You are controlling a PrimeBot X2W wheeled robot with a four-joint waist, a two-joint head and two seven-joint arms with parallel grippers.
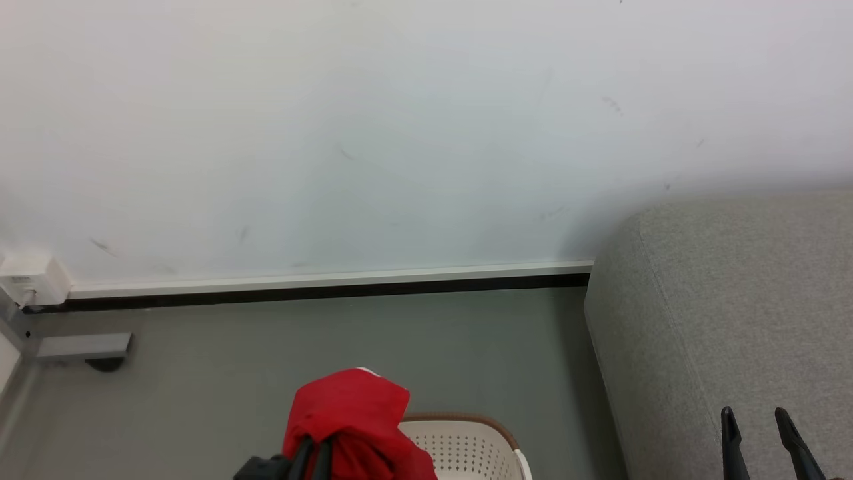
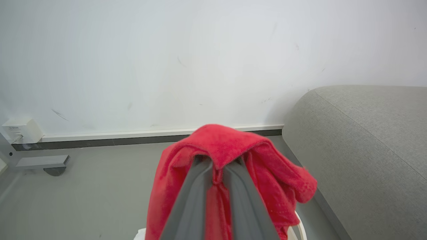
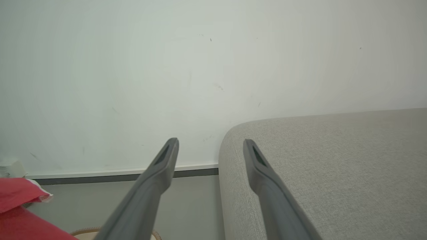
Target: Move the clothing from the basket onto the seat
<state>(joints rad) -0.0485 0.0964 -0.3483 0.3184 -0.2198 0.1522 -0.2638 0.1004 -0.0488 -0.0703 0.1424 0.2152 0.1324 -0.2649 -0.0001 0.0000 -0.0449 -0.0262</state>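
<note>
I have the left end effector pinched shut on the soft, bright red garment with a nubbly, towel-like pile. A fold of cloth is caught between the two long grey fingers and the rest is draped over their tips like a hood. The bundle is rounded on top and crumpled lower down, with a sliver of white trim showing at its crown in the head view. Its long axis runs roughly 12 to 6 o'clock, hanging down, with one loose lobe flopping out toward 4 o'clock in the left wrist view.

In the head view the garment sits at 6 o'clock, raised above the cream-white plastic laundry basket, whose perforated wall and curved brown rim show just at its 4 o'clock side.

The large light grey sofa has woven upholstery, rounded corners and a stitched seam, and fills the 3 to 5 o'clock area.

The right end effector hangs in front of the sofa, fingers spread wide and holding nothing.

Behind everything stands a scuffed matt white wall above a smooth grey floor.
</note>
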